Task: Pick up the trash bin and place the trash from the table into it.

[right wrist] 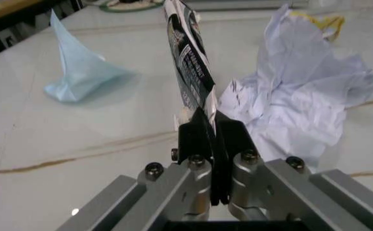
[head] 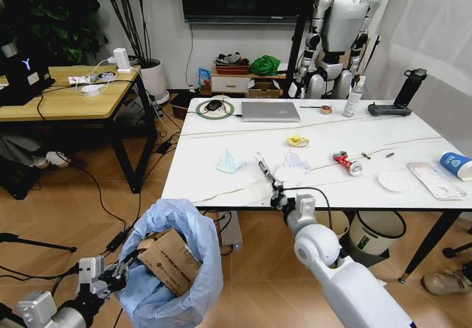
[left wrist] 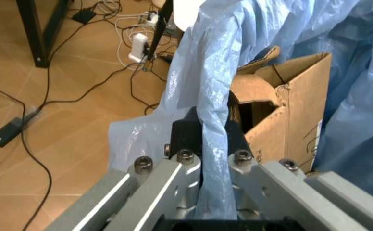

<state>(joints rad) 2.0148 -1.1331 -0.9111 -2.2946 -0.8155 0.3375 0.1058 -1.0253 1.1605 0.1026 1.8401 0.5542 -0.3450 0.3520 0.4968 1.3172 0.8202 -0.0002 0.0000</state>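
Note:
The trash bin (head: 173, 269), lined with a crinkled light-blue bag, hangs low at my left beside the table's near corner, with brown cardboard (head: 171, 260) sticking out of it. My left gripper (head: 124, 265) is shut on the bag-covered rim (left wrist: 213, 125). My right gripper (head: 274, 192) is over the table's (head: 221, 151) front edge, shut on a dark printed wrapper (right wrist: 190, 62) that stands up from its jaws. Crumpled white tissue (right wrist: 302, 91) lies just beside it and a pale blue mask (right wrist: 77, 77) farther off. A yellow roll (head: 297, 141), a red-white can (head: 346, 163) and a blue paper cup (head: 456, 164) lie farther right.
A laptop (head: 270, 111), a bottle (head: 353, 98) and a black device (head: 391, 109) sit at the table's far edge. A wooden desk (head: 66, 99) stands at the left, cables cross the floor, and a cream bin (head: 375, 232) stands under the table. A humanoid robot (head: 335, 33) stands behind.

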